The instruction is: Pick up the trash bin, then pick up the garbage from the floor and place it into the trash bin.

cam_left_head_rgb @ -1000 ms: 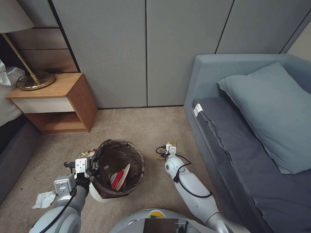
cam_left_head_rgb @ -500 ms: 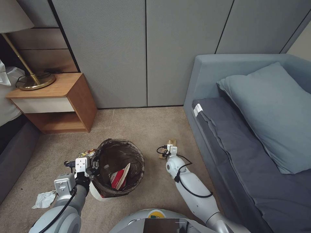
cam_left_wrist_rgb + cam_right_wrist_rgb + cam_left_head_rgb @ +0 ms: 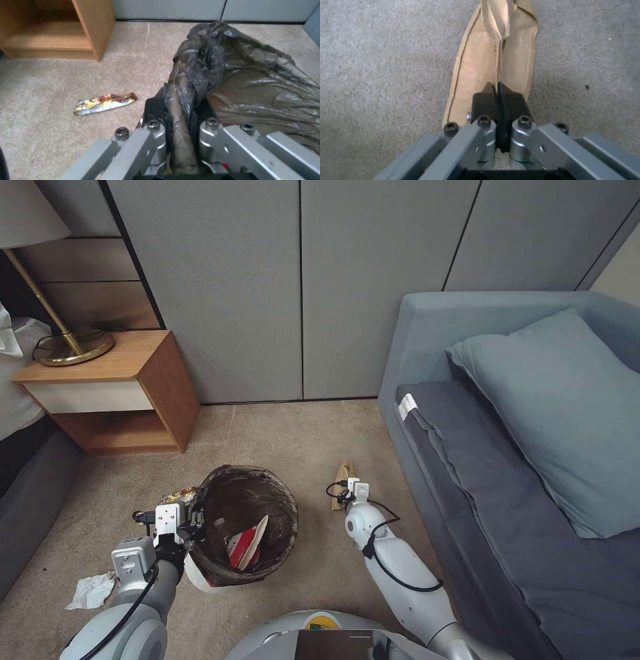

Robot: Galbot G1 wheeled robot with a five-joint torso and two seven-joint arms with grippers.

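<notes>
A: Status of task?

B: Bin (image 3: 243, 527) lifted; left gripper (image 3: 181, 125) jaws pinch its lined rim. A cup (image 3: 245, 547) lies inside. Wrapper (image 3: 105, 103) and tissue (image 3: 91, 590) remain on the floor.

A: Right arm?

B: Reaching low; right gripper (image 3: 498, 96) jaws pressed together on the paper bag (image 3: 493, 57), extending beyond the jaws.
</notes>
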